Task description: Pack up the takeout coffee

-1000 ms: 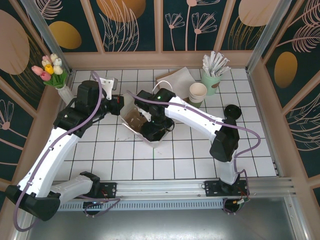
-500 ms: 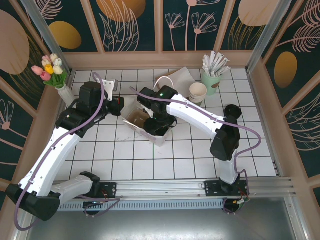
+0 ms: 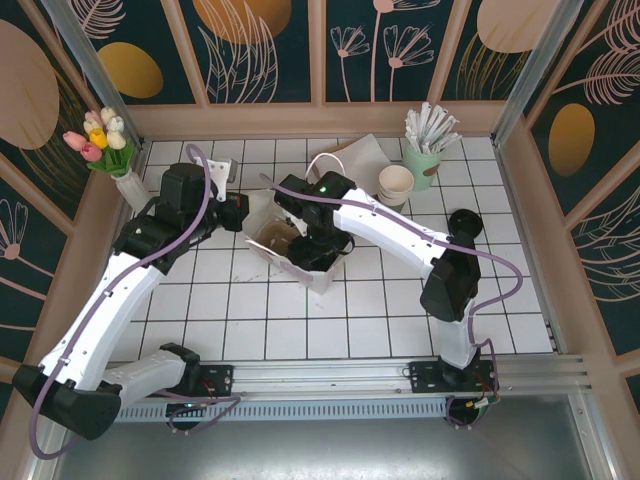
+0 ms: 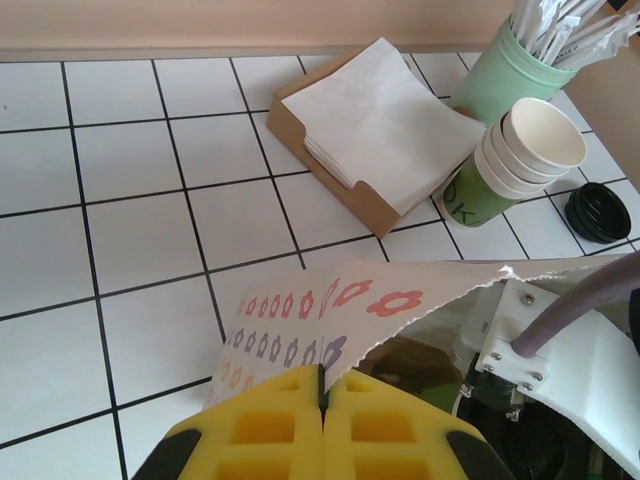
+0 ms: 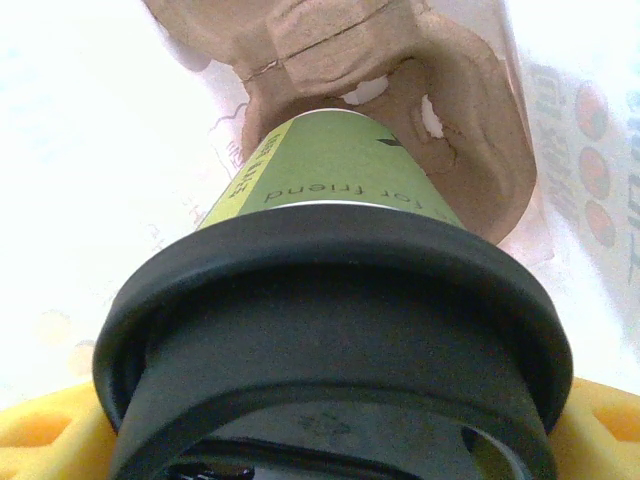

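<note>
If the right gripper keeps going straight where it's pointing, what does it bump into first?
The brown tray inside the bag. The right gripper holds the cup pointing into it, and the cup's base looks about at a tray pocket, though depth is unclear.

White tiled table (image 3: 380, 320) carries a bag (image 4: 330, 305), napkin tray (image 3: 355, 158), 1 cup stack (image 3: 396, 185), mint holder (image 3: 422, 165), black lid (image 3: 465, 222) and vase (image 3: 130, 185).

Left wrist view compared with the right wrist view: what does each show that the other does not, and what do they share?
Left wrist: left gripper shut on the edge of the paper bag; behind, napkins, stacked cups, stick holder, a loose black lid. Right wrist: right gripper holding the takeout coffee, its base in a cardboard carrier. Shared: the flower-printed paper bag.
</note>
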You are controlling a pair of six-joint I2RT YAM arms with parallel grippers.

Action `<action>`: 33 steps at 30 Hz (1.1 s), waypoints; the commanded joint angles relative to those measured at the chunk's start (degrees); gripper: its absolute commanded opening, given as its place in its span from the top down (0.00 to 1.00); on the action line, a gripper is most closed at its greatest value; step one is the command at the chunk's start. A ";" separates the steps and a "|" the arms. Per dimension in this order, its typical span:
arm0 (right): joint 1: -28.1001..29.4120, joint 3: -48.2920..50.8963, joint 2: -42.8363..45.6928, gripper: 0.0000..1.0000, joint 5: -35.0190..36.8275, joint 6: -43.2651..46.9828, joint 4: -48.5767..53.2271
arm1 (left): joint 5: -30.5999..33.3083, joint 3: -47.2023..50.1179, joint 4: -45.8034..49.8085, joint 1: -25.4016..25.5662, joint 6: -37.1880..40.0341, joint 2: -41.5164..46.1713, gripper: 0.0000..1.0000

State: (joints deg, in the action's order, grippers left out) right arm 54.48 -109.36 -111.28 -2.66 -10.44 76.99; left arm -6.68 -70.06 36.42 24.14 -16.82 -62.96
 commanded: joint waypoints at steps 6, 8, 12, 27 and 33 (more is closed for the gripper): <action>0.08 -1.33 -0.02 0.44 0.33 0.48 1.77 | 1.99 -0.60 -0.63 0.02 -0.42 0.05 1.00; 0.15 -1.05 -0.12 0.44 -0.02 0.68 1.84 | 2.04 -0.51 -0.64 0.03 -0.58 -0.09 1.00; 0.35 -1.00 -0.35 0.44 -0.51 1.32 1.85 | 2.72 -0.17 -0.55 -0.02 -0.90 -0.26 1.00; 0.80 -0.93 -1.33 0.44 -0.81 2.02 1.83 | 3.28 1.05 -1.97 0.02 -1.30 0.51 1.00; 0.73 -2.10 -1.57 0.44 0.62 1.67 1.85 | 2.90 0.98 -1.53 0.02 -1.07 0.64 1.00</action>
State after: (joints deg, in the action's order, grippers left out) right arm 54.96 -109.62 -111.72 -3.03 -9.28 76.99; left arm -5.04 -69.52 36.21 24.14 -17.28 -63.05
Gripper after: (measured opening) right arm 0.799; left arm 0.053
